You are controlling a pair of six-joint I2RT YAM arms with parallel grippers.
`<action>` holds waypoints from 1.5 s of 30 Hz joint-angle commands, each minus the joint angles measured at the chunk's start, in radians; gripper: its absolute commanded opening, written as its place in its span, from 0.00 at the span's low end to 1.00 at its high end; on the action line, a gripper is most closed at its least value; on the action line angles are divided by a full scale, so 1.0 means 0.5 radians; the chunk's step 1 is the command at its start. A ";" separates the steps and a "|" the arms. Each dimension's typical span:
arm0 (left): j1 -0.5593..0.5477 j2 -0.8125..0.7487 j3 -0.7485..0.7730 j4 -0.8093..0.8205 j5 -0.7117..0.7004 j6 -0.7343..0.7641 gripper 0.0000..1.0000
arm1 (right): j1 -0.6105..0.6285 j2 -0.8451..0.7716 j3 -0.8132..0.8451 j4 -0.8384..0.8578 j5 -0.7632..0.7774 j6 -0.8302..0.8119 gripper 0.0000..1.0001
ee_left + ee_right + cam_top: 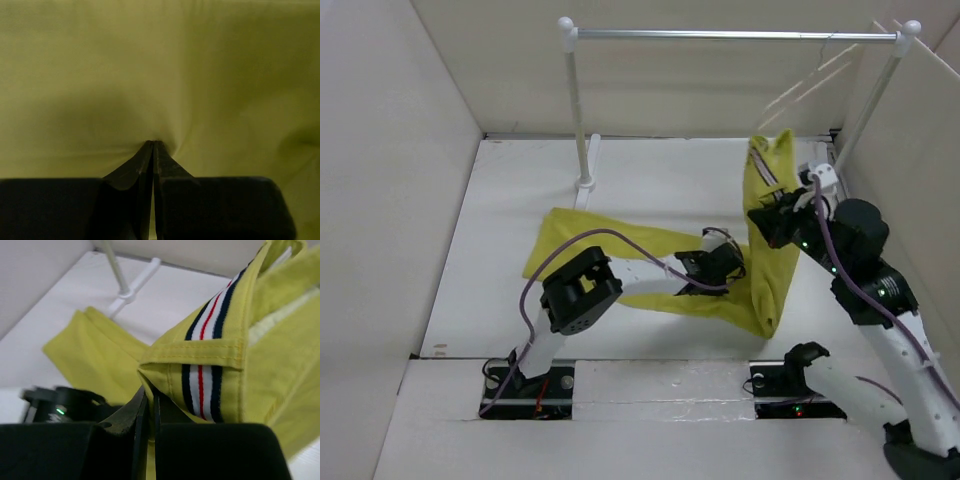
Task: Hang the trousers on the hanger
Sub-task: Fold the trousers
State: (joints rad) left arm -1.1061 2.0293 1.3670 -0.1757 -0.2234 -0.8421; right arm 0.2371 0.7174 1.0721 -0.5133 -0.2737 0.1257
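Note:
The mustard-yellow trousers lie across the table, with their right part pulled up into a tall fold. My right gripper is shut on the waistband edge and holds it above the table. In the right wrist view the gripper pinches yellow cloth beside the white, dark and red stripe. My left gripper is shut on the trousers low at the table. In the left wrist view it pinches the cloth, which fills the view. The thin cream hanger hangs from the rail at the back right, faint against the wall.
A silver rail on white posts spans the back; its left foot shows in the right wrist view. Cardboard walls close in the left, back and right. My left arm's wrist shows at lower left in the right wrist view.

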 commanded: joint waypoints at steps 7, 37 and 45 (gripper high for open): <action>0.250 -0.471 -0.297 -0.385 -0.105 -0.025 0.37 | 0.946 0.694 0.564 0.422 0.848 0.062 0.00; 1.482 -2.295 -0.325 -0.701 -0.505 0.350 0.70 | 1.585 2.340 1.165 0.703 0.234 -0.132 0.71; 1.586 -1.636 -0.933 -0.134 0.075 0.417 0.70 | 1.358 1.469 -0.194 0.738 0.351 -0.061 0.00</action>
State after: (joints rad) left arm -0.3496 1.0958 0.9398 -0.3599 -0.3195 -0.6529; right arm 0.9176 1.5043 1.1160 -0.1909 -0.1184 0.0837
